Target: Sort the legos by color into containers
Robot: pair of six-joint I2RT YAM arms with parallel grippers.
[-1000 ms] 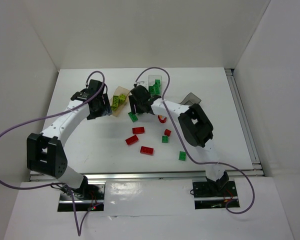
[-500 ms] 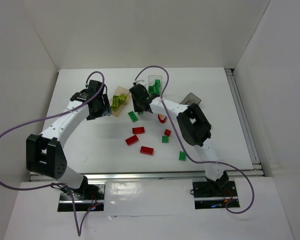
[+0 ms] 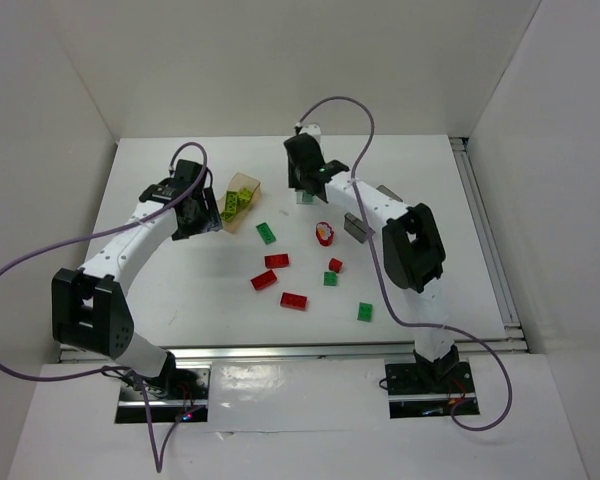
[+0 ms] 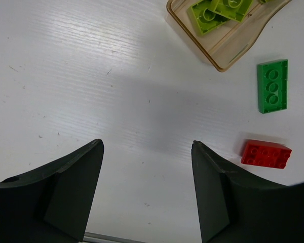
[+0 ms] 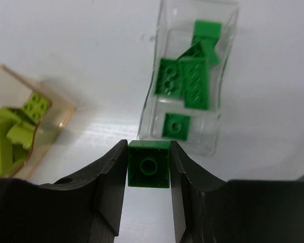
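Our left gripper [image 4: 147,152] has not stirred, its jaws apart and empty, with the orange-tan box [image 4: 218,61] of yellow-green bricks [image 4: 218,10] at one o'clock in its wrist view. In the last second the right gripper [image 5: 149,147] has swung off toward one o'clock, jaws clamped on a dark green brick [image 5: 148,165], and hangs just short of the clear box [image 5: 207,134] at twelve o'clock, so a drop looks close once the near wall is cleared. Toward six o'clock, red bricks [image 3: 276,261] and a loose green brick [image 3: 267,233] wait on the counter [image 3: 180,290].

White-shelled left arm [image 3: 130,238] and right arm [image 3: 372,207], black joints; matte black wedge fingers [image 4: 73,190]; lilac-grey cables [image 3: 337,99] looping off both; black base plates [image 3: 195,387] below table [image 3: 180,300] near edge.
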